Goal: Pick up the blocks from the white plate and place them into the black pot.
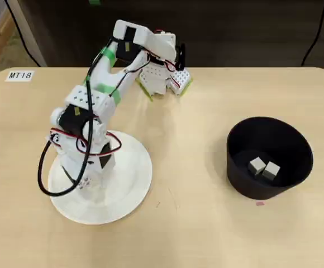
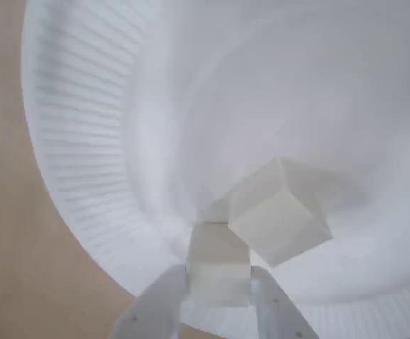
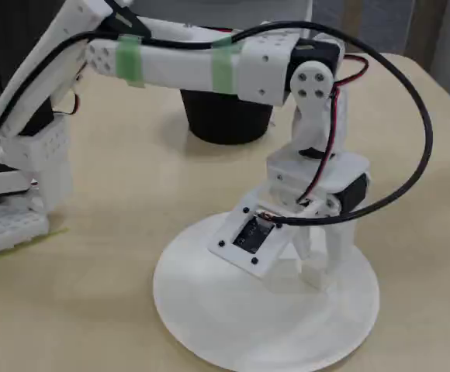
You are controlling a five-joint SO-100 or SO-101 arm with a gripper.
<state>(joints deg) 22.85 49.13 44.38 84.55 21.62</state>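
Over the plate (image 1: 134,184), gripper (image 2: 219,293) is down at the surface, fingers (image 2: 159,304) clamped on one block (image 2: 219,272) near the plate's ribbed rim. Second block (image 2: 279,215) lies tilted on the plate, touching the gripped one. Pot (image 1: 237,167) stands on the table well right of the plate in overhead view, with two cubes (image 1: 263,168) side by side inside.

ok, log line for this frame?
phase: grasp on plate | gripper: fingers either side of a block, closure unclear | plate: second block loose | pot: two blocks inside
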